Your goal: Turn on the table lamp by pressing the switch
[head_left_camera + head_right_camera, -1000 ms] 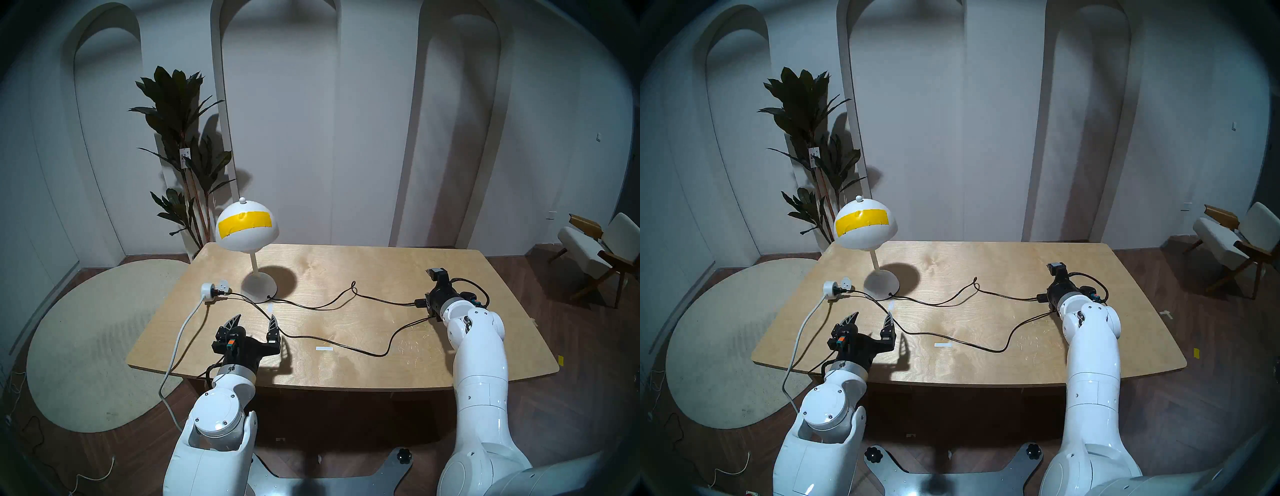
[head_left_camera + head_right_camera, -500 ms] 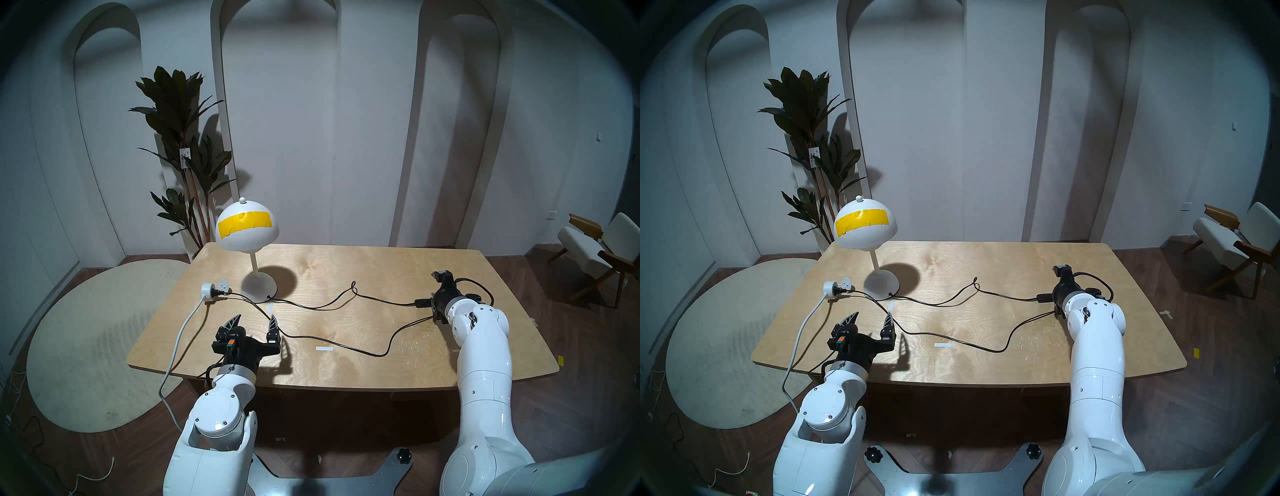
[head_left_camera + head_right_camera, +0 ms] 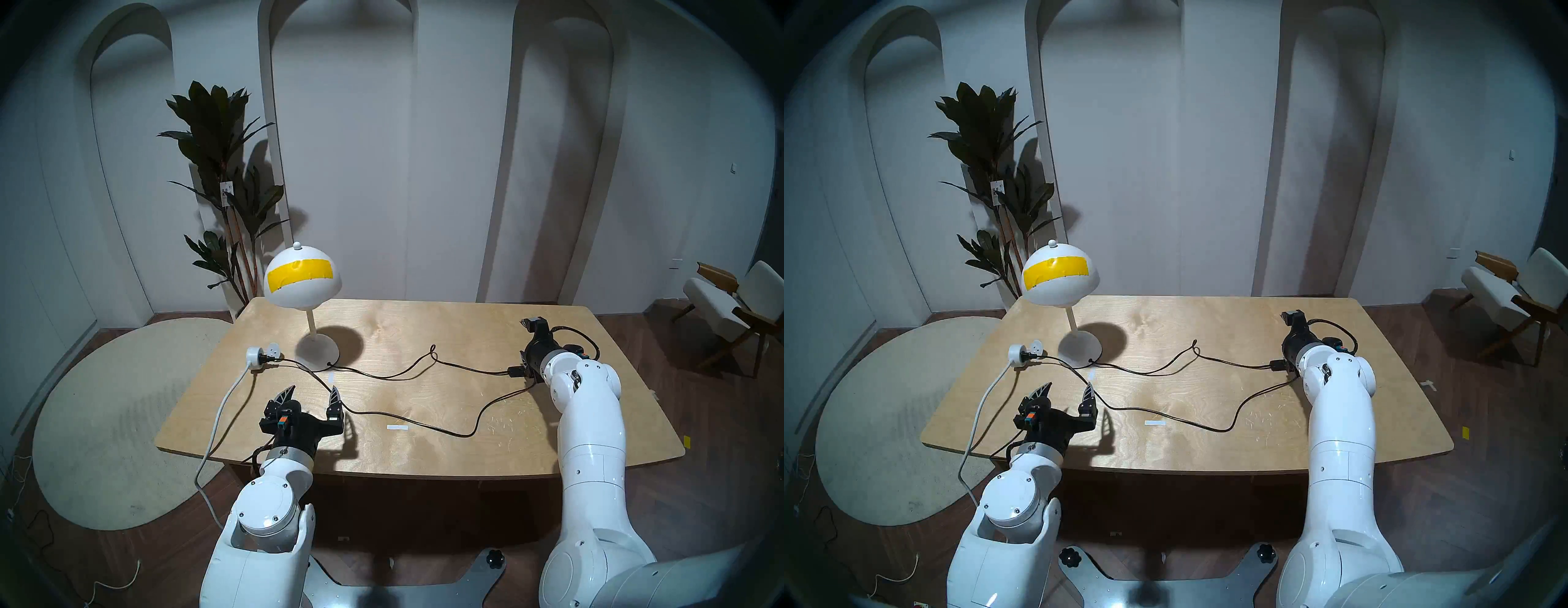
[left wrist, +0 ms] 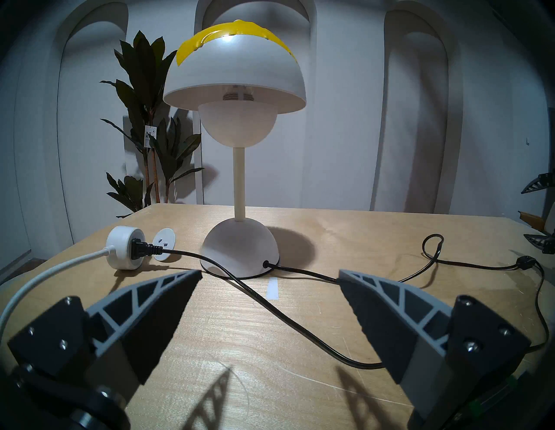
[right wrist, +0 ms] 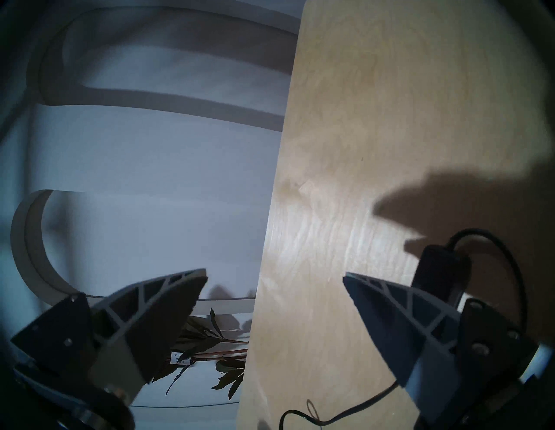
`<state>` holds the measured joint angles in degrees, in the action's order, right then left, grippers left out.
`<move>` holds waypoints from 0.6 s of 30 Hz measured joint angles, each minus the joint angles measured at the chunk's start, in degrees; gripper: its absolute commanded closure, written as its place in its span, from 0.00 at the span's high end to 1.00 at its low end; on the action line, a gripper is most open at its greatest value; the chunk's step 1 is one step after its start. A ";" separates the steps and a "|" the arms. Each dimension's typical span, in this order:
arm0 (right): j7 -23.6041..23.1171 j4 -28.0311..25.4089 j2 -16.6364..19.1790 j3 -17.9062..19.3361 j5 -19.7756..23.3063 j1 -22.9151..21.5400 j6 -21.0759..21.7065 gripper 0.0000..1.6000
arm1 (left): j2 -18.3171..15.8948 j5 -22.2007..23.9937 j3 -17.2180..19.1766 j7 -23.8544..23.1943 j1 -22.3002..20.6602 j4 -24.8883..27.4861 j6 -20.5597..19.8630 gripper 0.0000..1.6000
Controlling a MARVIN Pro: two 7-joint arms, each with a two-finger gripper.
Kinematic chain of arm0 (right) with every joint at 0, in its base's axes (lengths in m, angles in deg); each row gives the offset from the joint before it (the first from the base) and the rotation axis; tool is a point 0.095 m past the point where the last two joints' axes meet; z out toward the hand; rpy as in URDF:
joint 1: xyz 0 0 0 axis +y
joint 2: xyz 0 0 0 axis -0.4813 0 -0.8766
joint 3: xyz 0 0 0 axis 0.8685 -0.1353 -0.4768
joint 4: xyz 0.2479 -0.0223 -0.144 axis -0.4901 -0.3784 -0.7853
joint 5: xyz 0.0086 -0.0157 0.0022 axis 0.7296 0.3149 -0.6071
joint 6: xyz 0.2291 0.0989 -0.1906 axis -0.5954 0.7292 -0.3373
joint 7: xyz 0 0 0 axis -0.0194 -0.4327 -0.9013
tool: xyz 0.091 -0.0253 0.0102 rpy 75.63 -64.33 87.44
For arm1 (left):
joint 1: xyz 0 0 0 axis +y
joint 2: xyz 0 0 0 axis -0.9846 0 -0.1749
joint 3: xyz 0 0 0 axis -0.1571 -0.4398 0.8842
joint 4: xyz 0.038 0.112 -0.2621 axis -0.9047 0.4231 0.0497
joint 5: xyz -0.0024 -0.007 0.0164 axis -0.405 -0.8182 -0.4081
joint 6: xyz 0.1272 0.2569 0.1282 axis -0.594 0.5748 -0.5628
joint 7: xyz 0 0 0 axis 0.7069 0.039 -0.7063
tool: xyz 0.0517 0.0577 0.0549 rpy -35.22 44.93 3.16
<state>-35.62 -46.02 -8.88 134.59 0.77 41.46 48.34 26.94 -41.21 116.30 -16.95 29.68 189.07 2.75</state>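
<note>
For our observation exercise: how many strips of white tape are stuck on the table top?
2. One short white strip lies just in front of the table lamp base, beside the black cord. The other white strip lies nearer the front edge, mid-table. The arms may hide more.

The wooden table carries the table lamp, black cord and white socket.

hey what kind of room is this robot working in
Probably a staged living-room or studio set: a wooden table with a white table lamp, a potted plant against arched white wall panels, and an armchair in the corner.
</note>
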 measured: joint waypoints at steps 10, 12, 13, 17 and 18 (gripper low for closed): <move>-0.07 3.94 -0.25 -0.94 0.25 -0.83 0.30 1.00 | 0.01 0.00 0.00 -0.01 0.00 0.00 0.00 1.00; -0.17 4.45 -0.25 -1.04 0.26 -0.91 0.29 1.00 | 0.01 0.00 0.00 -0.01 0.00 0.00 0.00 1.00; -0.22 4.65 -0.24 -1.06 0.26 -0.96 0.25 1.00 | 0.01 0.00 0.00 -0.01 0.00 0.01 0.00 1.00; -0.47 5.49 -0.04 -1.07 0.27 -1.25 -0.19 1.00 | 0.02 -0.02 0.00 -0.02 0.00 0.01 0.00 1.00; -0.54 5.77 0.08 -1.04 0.28 -1.35 -0.36 1.00 | 0.02 -0.02 0.01 -0.02 0.00 0.01 0.00 1.00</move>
<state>-36.17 -40.25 -8.80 133.54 1.05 40.11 47.98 26.96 -41.23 116.31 -16.97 29.68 189.08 2.75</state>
